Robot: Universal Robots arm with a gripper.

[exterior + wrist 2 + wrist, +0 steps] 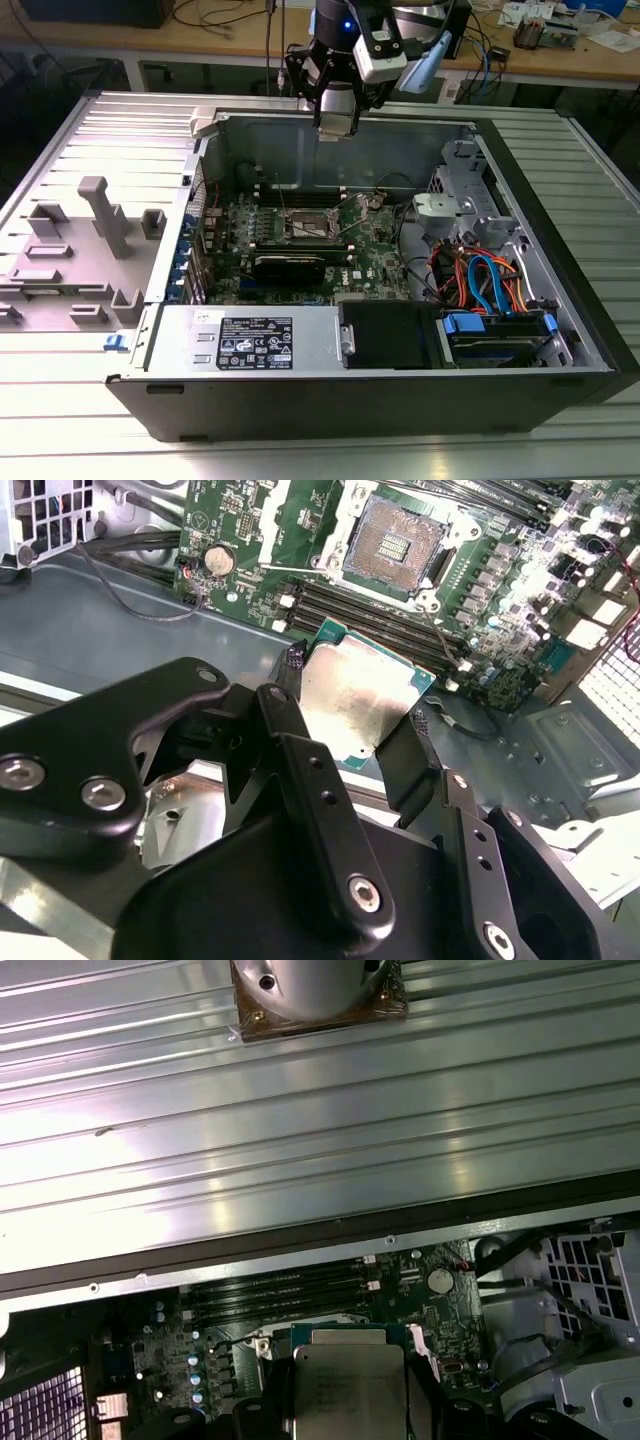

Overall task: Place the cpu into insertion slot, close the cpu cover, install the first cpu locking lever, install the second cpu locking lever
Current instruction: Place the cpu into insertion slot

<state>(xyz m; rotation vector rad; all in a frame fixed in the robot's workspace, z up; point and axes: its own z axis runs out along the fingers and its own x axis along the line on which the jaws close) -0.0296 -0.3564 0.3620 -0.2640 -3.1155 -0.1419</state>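
My gripper hangs above the open computer case, over its rear wall as the exterior view shows it. It is shut on the cpu, a flat square chip with a dull silver top and a green edge, clamped between two black fingers. In the first wrist view the cpu sits between the fingers over the green board. The insertion slot lies uncovered on the board, its dark contact field showing inside a silver rim; in the exterior view the insertion slot is below and in front of the gripper. I cannot tell the cpu cover apart from that rim.
Black memory slots run between the held chip and the socket. A black card lies in front of the socket. Drive cage and coloured cables fill the exterior view's right. A grey fixture tray lies left of the case.
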